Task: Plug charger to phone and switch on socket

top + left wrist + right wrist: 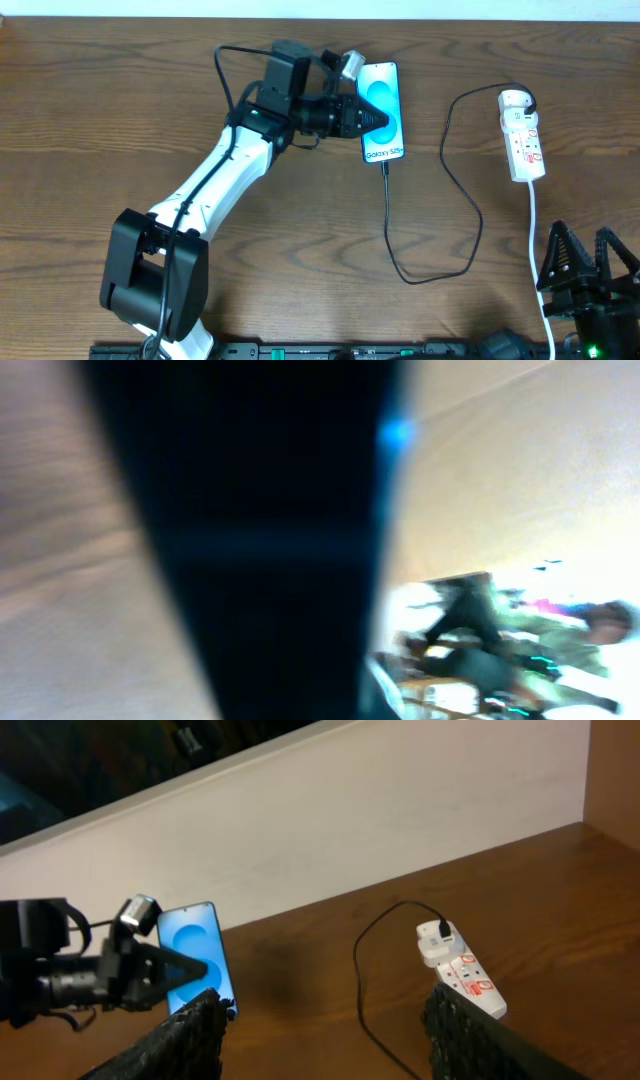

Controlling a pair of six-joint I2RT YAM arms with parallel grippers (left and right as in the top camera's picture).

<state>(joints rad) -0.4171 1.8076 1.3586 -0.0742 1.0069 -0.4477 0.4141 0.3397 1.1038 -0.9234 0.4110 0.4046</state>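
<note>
The left arm [215, 180] reaches from its base at the near left edge of the desk [100, 120] up and to the right, towards the far middle. The left end effector [378, 118] is at the phone [388, 85]. In the overhead view its dark, pointed fingers lie across the lit blue screen from the left. They are clamped on the phone. The left wrist view does not show this: it is blurred, with a broad dark band and a blue glint filling the middle.

The phone is held up lengthwise above the desk, far of centre, with its "Galaxy S25" text at the near end. The right wrist view also shows the phone [195, 945], with the left end effector [185, 970] pointing at it.

The charger [387, 200] meets the phone's near edge with its tip. From there it runs towards the near side, loops to the right, and climbs back to a white adapter [515, 100] on the far end of the socket [527, 145]. The socket lies on the right side of the desk, well apart from the phone. It has red markings, and its white cord [537, 230] trails to the near edge. I cannot read the switch position.

The right end effector [588, 262] hangs at the near right, just near of the socket, with its fingers spread apart and nothing between them.
</note>
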